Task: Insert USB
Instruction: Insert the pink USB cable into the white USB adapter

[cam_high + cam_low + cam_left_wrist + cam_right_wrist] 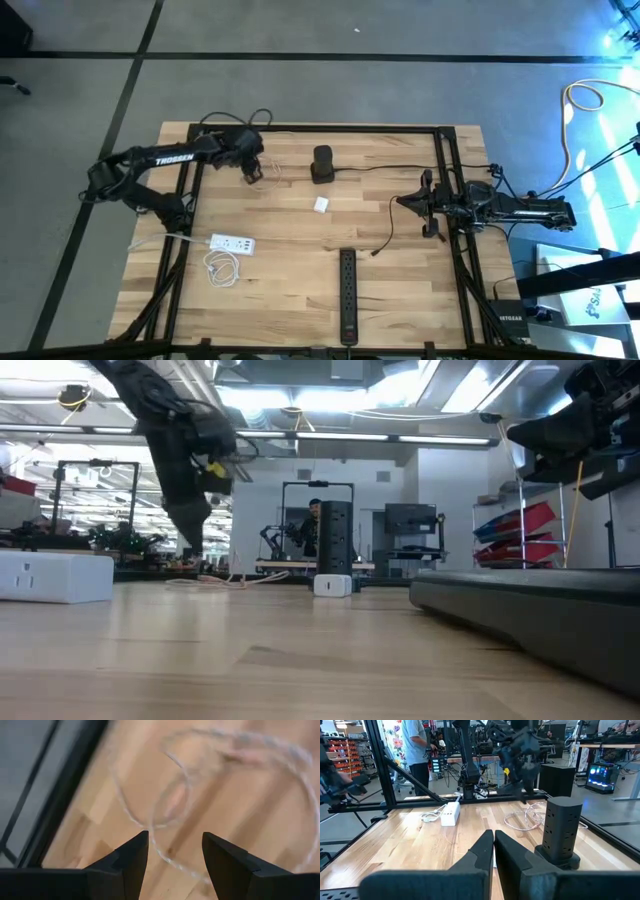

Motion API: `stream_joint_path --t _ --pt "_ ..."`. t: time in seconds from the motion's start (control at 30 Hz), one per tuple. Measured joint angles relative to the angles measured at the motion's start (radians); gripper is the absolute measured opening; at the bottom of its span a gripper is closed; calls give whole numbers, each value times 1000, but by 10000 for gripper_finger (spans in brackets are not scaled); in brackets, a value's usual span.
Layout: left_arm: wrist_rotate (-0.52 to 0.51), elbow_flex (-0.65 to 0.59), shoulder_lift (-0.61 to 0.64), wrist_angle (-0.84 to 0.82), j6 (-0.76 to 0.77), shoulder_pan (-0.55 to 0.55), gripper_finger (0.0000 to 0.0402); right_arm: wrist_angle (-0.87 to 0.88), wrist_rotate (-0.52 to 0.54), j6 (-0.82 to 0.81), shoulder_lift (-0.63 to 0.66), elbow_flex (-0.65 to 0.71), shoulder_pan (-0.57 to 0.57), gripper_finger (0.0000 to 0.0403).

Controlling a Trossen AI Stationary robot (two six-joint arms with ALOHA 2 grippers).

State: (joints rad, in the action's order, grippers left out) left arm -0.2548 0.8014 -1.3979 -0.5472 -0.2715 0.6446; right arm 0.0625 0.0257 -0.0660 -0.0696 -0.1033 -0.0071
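A thin white USB cable (271, 172) lies in loose loops on the wooden table near its far edge, left of a black tower power strip (322, 163). My left gripper (252, 172) hangs over the cable, pointing down. In its wrist view the fingers stand open (175, 837) above a loop of the cable (170, 805), clear of it. The low view shows this gripper (190, 542) just above the table. A small white charger block (321, 204) sits mid-table. My right gripper (405, 203) waits shut (493, 840) by the right side.
A white power strip (232, 243) with a coiled white cord (222, 268) lies near the left edge. A long black power strip (347, 295) lies near the front, and a thin black cable (388, 225) runs beside my right arm. A person (417, 745) stands beyond the table.
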Motion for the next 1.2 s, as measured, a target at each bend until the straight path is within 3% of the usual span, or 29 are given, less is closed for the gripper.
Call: stream_joint_path --t 0.17,0.33,0.6,0.83,1.2 --pt "23 5 -103 -8 -189 50 172 0 0 0 0 0 0 1" --pt "1 4 -183 55 -265 82 172 0 0 0 0 0 0 1" --pt "-107 5 -152 104 -314 72 172 9 0 0 0 0 0 1" --pt "-27 5 -113 152 -388 75 172 17 0 0 0 0 0 1" --pt "53 5 -161 183 -462 85 172 17 0 0 0 0 0 1"
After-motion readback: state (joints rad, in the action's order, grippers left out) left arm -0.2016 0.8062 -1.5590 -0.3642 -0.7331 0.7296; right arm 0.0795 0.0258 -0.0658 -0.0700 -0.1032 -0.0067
